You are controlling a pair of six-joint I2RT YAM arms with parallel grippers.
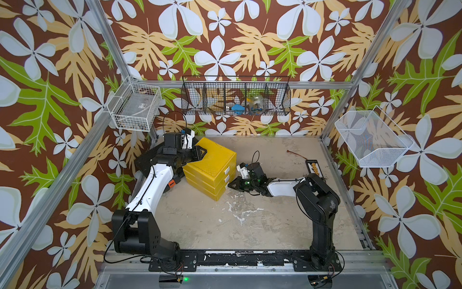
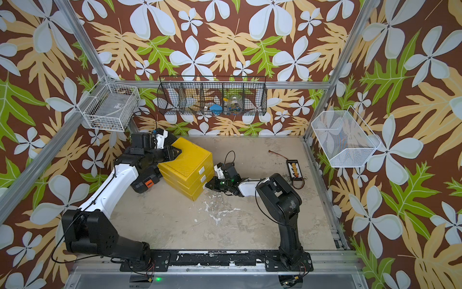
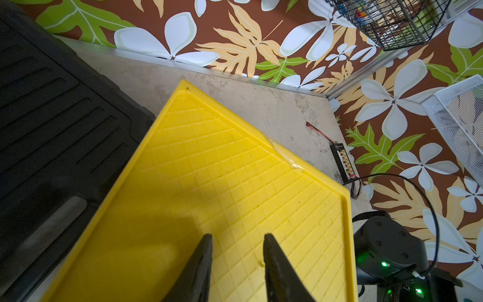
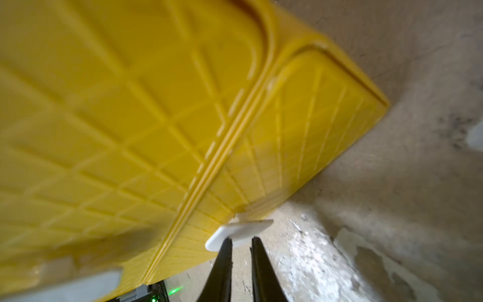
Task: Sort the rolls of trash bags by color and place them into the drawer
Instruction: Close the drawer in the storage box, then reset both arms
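Note:
The drawer (image 1: 212, 160) (image 2: 187, 160) is a yellow chest of three stacked drawers with white tab handles, standing at the back left of the table with all three pushed in. My left gripper (image 1: 203, 151) (image 3: 236, 235) hovers low over its gridded top (image 3: 209, 183), fingers a little apart with nothing between them. My right gripper (image 1: 230, 185) (image 4: 241, 239) is at the chest's front, nearly closed, its tips against the edge of the lowest drawer's white tab (image 4: 243, 228) and not clamped on it. No rolls of trash bags are in view.
A flat black tool case (image 3: 52, 117) (image 1: 147, 160) lies against the chest's left side under my left arm. A black connector strip (image 1: 315, 170) and a red wire (image 1: 296, 154) lie at the back right. Wire baskets (image 1: 236, 98) (image 1: 135, 106) (image 1: 372, 140) hang on the walls.

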